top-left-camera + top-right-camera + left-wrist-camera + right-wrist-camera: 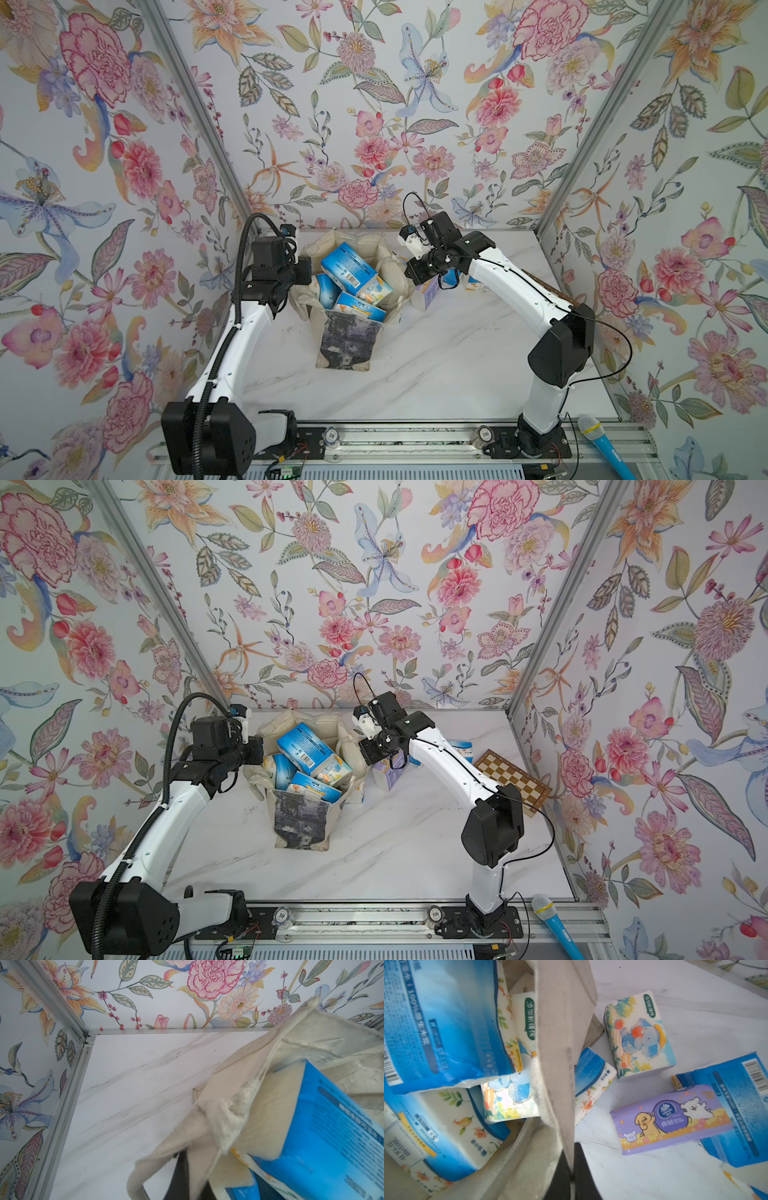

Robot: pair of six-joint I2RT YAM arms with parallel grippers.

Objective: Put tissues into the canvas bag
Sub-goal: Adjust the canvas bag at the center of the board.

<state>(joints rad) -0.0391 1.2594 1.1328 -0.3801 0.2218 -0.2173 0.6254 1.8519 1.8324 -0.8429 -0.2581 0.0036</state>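
The cream canvas bag (348, 341) stands open at the back middle of the table in both top views, several blue-and-white tissues (348, 266) packed inside. My left gripper (194, 1178) is shut on the bag's left rim (234, 1076). Its right wall (560, 1043) is pinched between the shut jaws of my right gripper (572, 1174). Outside the bag, on the table to its right, lie a lavender pack (670, 1120), an elephant-print pack (639, 1036) and a blue pack (741, 1105). Another blue-and-white pack (591, 1080) leans against the bag's outer wall.
A brown-and-cream chessboard (513, 781) lies at the right edge of the table beside my right arm. A blue toy microphone (555, 926) rests on the front rail at the right. Flowered walls close the table on three sides.
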